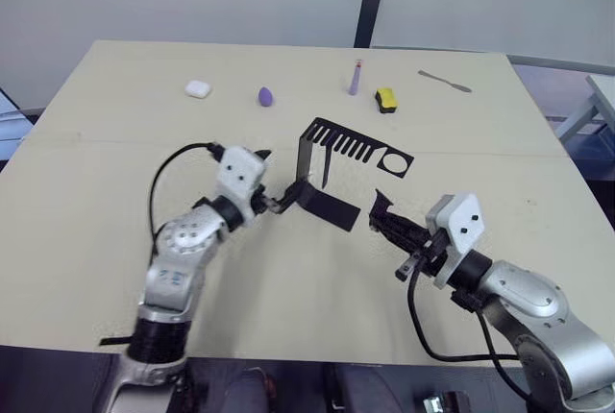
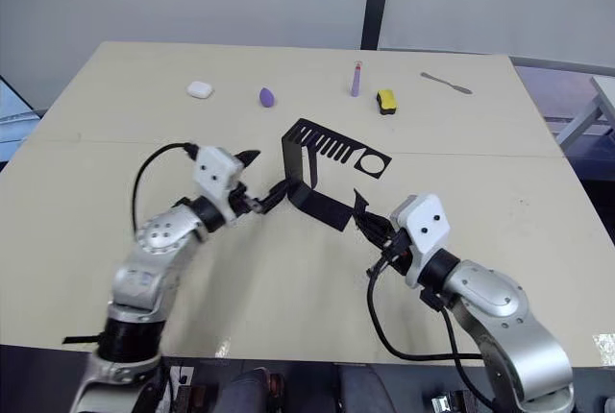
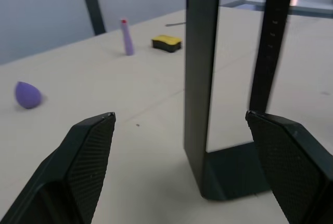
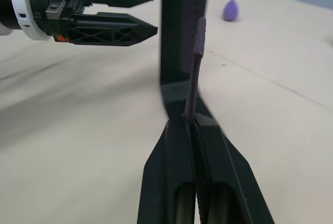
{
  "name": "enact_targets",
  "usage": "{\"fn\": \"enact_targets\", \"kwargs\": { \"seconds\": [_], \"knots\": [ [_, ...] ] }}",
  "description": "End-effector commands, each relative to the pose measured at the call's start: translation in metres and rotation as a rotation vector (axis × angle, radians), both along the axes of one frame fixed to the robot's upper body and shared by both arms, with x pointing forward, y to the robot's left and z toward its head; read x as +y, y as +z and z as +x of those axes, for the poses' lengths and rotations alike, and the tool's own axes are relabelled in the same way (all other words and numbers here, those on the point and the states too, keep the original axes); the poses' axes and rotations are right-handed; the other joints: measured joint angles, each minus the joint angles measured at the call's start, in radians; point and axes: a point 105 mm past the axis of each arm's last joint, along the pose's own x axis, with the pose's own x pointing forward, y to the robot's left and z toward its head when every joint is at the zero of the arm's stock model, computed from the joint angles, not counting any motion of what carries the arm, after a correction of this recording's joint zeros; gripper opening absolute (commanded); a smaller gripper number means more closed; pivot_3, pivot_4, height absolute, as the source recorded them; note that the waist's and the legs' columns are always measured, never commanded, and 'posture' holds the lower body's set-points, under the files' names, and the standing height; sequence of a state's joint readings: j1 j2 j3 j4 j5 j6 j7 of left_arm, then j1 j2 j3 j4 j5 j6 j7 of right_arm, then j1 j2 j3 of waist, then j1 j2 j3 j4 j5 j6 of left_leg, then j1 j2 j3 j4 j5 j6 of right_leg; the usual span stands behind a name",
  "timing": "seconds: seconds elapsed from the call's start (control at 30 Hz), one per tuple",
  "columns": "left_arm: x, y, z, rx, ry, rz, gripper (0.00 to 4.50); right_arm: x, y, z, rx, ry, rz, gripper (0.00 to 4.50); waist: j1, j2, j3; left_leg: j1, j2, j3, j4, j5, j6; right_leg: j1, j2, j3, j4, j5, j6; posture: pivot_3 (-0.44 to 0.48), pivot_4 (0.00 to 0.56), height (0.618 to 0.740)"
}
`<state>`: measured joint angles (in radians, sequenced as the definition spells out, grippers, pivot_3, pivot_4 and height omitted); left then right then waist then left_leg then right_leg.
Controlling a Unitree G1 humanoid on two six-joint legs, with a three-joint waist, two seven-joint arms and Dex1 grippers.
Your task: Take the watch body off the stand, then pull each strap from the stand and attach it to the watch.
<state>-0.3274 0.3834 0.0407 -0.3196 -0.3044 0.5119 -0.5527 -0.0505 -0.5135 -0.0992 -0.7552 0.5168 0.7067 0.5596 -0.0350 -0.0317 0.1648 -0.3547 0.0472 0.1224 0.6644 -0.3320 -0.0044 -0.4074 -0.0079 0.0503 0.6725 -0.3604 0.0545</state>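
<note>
The stand sits at the centre of the frame on the pale table, its flat foot pointing toward the lower right, its upright wall rising at the left end and its slotted top plate with the round hole reaching out to the right. One thin dark strap shows in the right wrist view, standing up in front of the stand's wall with its lower end pinched between the two black fingers — the right gripper is closed on it, fingers pressed together with just the band between them. In the head views that right gripper sits just right of the stand's foot, at lower centre-right. Over on the other side, the left gripper is right at the left end of the foot, at the base of the wall; its wrist view shows the two fingers spread wide apart, with the upright wall standing in the gap between them — open, gripping nothing. Whether a finger touches the metal cannot be told. The watch body cannot be made out in any view. Along the far edge of the table, in the upper part of the frame, lie a small white case, a purple egg-shaped thing, a slim lilac tube, a yellow-and-black block and, farthest right, a grey flat tool.
</note>
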Motion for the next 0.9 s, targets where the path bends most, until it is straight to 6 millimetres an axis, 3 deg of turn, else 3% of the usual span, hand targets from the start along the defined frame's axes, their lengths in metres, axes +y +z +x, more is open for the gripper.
{"fn": "enact_targets", "kwargs": {
  "seconds": [0.03, 0.1, 0.3, 0.4, 0.47, 0.9],
  "knots": [
    [-0.002, 0.01, -0.045, 0.15, -0.379, -0.066, 4.47, 0.009, 0.016, -0.01, 0.032, 0.184, 0.083, 0.0, -0.002, 0.0, 0.0, 0.0, 0.0, 0.0, 0.0, 0.0, 0.0, 0.0, 0.0, 0.0, 0.0, 0.0, 0.0, 0.0, 0.15, 0.74],
    [0.003, 0.013, -0.061, 0.231, -0.524, -0.076, 4.47, 0.013, 0.019, -0.013, 0.088, 0.277, 0.121, 0.0, -0.002, 0.0, 0.0, 0.0, 0.0, -0.001, 0.0, 0.0, 0.0, 0.0, 0.0, 0.0, 0.0, 0.0, -0.001, 0.0, 0.15, 0.74],
    [-0.013, 0.027, -0.06, 0.353, -0.696, -0.237, 4.47, 0.028, 0.023, -0.019, 0.224, 0.487, 0.212, 0.0, 0.006, 0.0, 0.0, 0.0, -0.001, -0.004, 0.001, -0.001, 0.002, 0.004, -0.002, -0.004, -0.005, 0.0, -0.001, 0.0, 0.15, 0.74],
    [-0.024, 0.033, -0.061, 0.37, -0.765, -0.315, 3.67, 0.035, 0.028, -0.016, 0.251, 0.526, 0.261, 0.0, 0.004, 0.0, 0.0, -0.001, -0.001, -0.005, 0.0, -0.001, 0.002, 0.004, -0.002, -0.005, -0.005, 0.0, -0.001, 0.0, 0.15, 0.74],
    [-0.033, 0.029, -0.063, 0.404, -0.8, -0.32, 2.82, 0.039, 0.029, -0.016, 0.276, 0.55, 0.281, 0.0, -0.004, 0.0, 0.0, -0.001, 0.0, -0.005, 0.0, -0.001, 0.001, 0.003, -0.001, -0.005, -0.006, 0.0, -0.001, 0.0, 0.15, 0.74],
    [-0.057, 0.017, -0.065, 0.437, -0.833, -0.358, 2.82, 0.038, 0.026, -0.022, 0.34, 0.622, 0.232, 0.0, -0.006, 0.0, 0.0, -0.002, 0.0, -0.006, 0.001, -0.001, 0.001, 0.003, -0.002, -0.005, -0.006, 0.0, -0.001, 0.0, 0.15, 0.74]
  ]
}}
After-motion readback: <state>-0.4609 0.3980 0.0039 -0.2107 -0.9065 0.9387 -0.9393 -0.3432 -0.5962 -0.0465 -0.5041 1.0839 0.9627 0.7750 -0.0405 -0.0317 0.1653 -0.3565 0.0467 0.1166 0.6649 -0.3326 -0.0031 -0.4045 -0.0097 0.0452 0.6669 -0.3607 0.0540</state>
